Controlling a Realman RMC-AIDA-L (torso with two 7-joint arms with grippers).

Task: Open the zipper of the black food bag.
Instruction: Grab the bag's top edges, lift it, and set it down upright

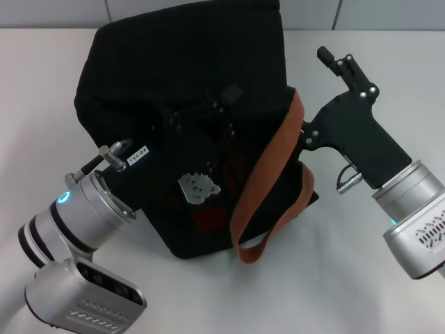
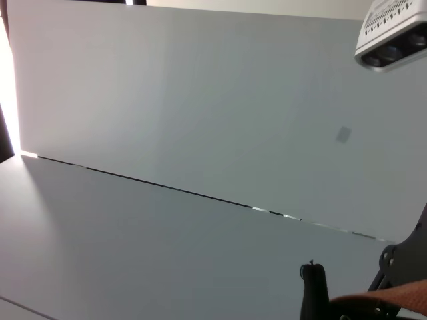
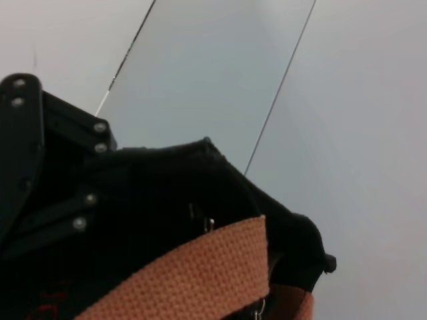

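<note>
The desk (image 1: 361, 292) carries the bag (image 1: 160, 76), which lies on its side near the far edge, mid-desk, front panel with the bear picture facing up and its mouth turned toward the right arm. One brown strap (image 1: 268, 174) loops across that right-hand side.

The right gripper (image 1: 295, 142) is pressed in at the bag's right edge, beside the strap; its jaws are open. The left gripper (image 1: 177, 146) is buried against the black front from the near-left, its jaws clenched on the fabric.

The zipper (image 3: 207, 223) shows only in the right wrist view: a small silver pull just above the strap. The track probably runs along that right edge, so the right arm is nearer.
</note>
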